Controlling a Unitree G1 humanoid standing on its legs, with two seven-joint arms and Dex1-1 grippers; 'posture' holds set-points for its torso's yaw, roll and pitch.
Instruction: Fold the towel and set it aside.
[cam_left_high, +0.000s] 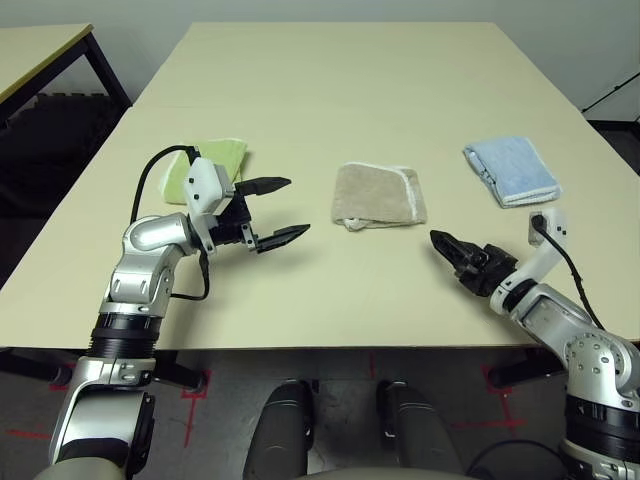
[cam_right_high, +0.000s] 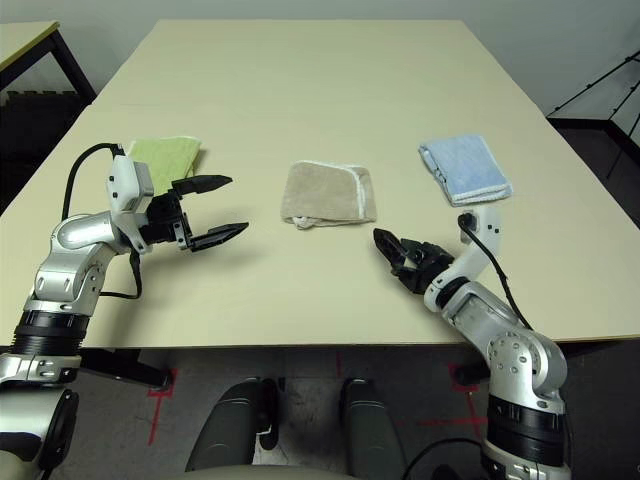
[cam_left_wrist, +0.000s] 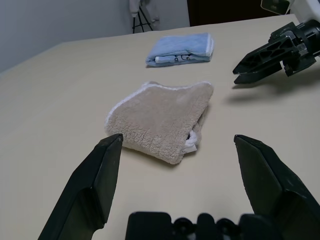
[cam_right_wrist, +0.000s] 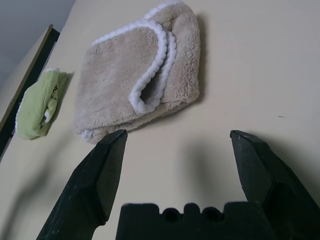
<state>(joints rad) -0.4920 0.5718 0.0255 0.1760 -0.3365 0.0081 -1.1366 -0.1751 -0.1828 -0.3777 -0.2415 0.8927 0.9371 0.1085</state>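
The towel (cam_left_high: 379, 195), beige-tan terry with white stitched edging, lies folded into a small square at the middle of the table; it also appears in the wrist views (cam_left_wrist: 162, 121) (cam_right_wrist: 137, 97). My left gripper (cam_left_high: 279, 212) hovers open to the towel's left, fingers pointing toward it, nothing between them. My right gripper (cam_left_high: 448, 249) stands open to the towel's lower right, a short gap away, also empty. Neither gripper touches the towel.
A folded lime-green towel (cam_left_high: 214, 164) lies behind my left gripper. A folded light-blue towel (cam_left_high: 511, 170) lies at the right, beyond my right arm. The cream table (cam_left_high: 330, 90) stretches far back; a second table (cam_left_high: 40, 50) stands at the far left.
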